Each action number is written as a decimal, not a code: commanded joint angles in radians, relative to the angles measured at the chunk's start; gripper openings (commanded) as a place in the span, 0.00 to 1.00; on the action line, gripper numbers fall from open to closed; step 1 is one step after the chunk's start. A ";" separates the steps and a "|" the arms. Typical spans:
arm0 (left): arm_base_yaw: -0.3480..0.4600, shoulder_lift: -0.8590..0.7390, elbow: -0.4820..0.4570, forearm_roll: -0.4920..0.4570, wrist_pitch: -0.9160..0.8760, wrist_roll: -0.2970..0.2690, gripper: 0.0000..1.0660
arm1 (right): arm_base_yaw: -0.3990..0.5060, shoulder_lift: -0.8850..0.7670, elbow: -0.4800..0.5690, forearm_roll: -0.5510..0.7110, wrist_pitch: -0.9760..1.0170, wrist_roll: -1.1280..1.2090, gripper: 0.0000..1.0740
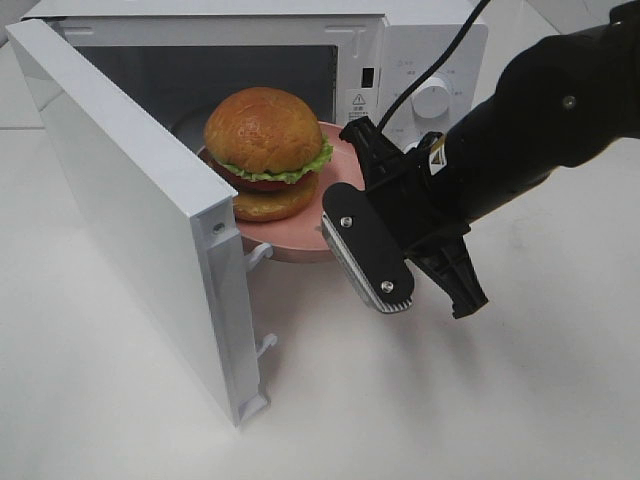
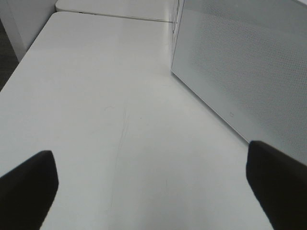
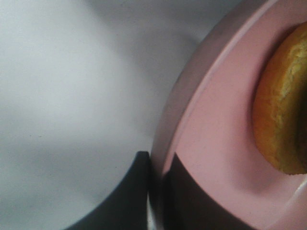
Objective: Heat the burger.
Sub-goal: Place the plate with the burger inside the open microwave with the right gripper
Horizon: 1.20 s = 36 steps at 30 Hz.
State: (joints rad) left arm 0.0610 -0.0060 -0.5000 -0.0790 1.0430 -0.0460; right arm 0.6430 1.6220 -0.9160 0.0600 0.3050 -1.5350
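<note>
One burger [image 1: 268,150] on one pink plate [image 1: 288,248], partly inside one open-doored microwave [image 1: 420,60]. Right gripper [image 3: 154,167] clenched on plate rim; left gripper [image 2: 152,184] spread wide, empty. White tabletop [image 1: 450,400].

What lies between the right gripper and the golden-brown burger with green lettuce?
Only a bare strip of the round pink plate, whose rim the right gripper pinches; the burger sits further in. The right wrist view shows this.

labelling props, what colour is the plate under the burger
Plain pink; the plate shows best in the right wrist view.
</note>
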 commanded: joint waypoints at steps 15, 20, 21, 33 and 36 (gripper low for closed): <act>-0.005 -0.019 0.001 0.002 -0.009 0.000 0.94 | 0.002 0.139 -0.198 -0.002 -0.029 -0.006 0.00; -0.005 -0.019 0.001 0.002 -0.009 0.000 0.94 | 0.001 0.180 -0.239 -0.009 -0.003 -0.006 0.00; -0.005 -0.019 0.001 0.002 -0.009 0.000 0.94 | 0.001 0.187 -0.251 -0.009 0.005 -0.006 0.00; -0.005 -0.019 0.001 0.002 -0.009 0.000 0.94 | 0.001 0.268 -0.383 -0.024 0.081 0.037 0.00; -0.005 -0.019 0.001 0.002 -0.009 0.000 0.94 | 0.001 0.296 -0.430 -0.051 0.102 0.078 0.00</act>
State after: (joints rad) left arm 0.0610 -0.0060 -0.5000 -0.0790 1.0430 -0.0460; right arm 0.6430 1.9230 -1.3140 0.0250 0.4530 -1.4900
